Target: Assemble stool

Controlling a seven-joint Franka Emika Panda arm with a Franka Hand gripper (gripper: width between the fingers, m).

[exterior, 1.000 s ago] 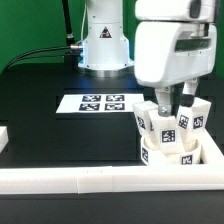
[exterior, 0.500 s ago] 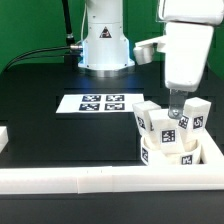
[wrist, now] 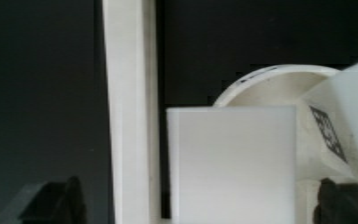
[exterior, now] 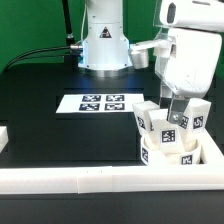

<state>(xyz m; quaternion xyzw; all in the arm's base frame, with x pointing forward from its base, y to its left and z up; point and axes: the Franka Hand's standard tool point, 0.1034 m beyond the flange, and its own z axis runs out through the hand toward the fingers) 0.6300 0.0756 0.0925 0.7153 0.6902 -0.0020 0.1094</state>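
- The stool (exterior: 170, 135) sits at about 4 o'clock on the dark surface (exterior: 50, 130), its seat disc (exterior: 172, 156) tucked into the corner of the white border rails (exterior: 70, 180), apparently so it cannot slide.
- Three tagged legs (exterior: 150, 122) stand upright in the seat.
- The claw (exterior: 176, 107) hangs open above them, gripping nothing, likely freed for repositioning.
- The marker board (exterior: 100, 103) lies toward 11 o'clock, well apart.

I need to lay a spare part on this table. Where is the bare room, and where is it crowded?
Free: the black tabletop between the marker board and the front border rail, running toward the exterior view's left. Crowded: the exterior view's right corner, where the seat disc with its tagged legs stands against the rails, the gripper hanging open right above them.
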